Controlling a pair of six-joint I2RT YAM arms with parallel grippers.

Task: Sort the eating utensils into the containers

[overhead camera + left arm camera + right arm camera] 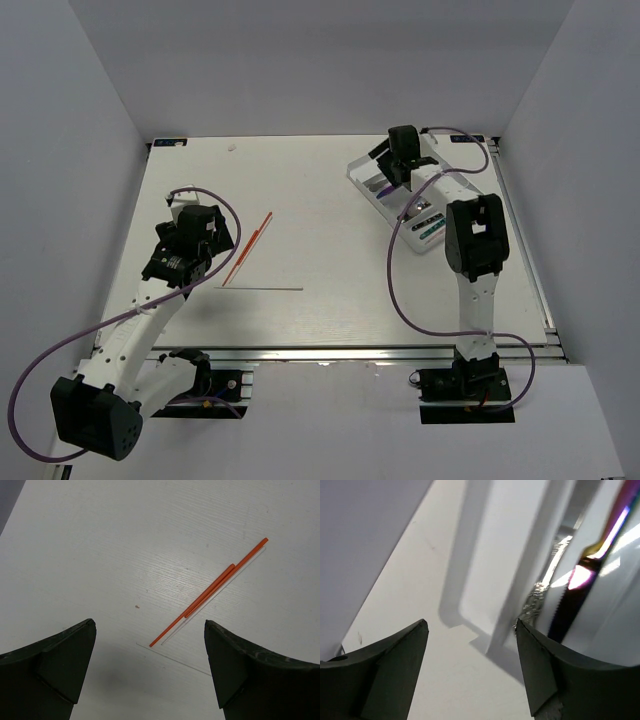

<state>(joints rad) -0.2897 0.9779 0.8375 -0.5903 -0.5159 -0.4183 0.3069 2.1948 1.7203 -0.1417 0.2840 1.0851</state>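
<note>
Seen from above, light falls evenly and brightly on the table [330, 260], whose white top is nearly washed out. The left arm [150, 320] throws only a soft, pale shadow beside itself, and the walls [80, 150] read a duller grey. The left wrist view is crisp: the table's fine grain and the orange-red utensils [215, 587] are sharp, while the left gripper's fingers [55, 670] sit dark (almost without detail). The right wrist view is soft and blurred throughout. There the tray [490, 570] casts a hazy grey shadow, and glare blows out a patch on the iridescent knife [570, 615].
</note>
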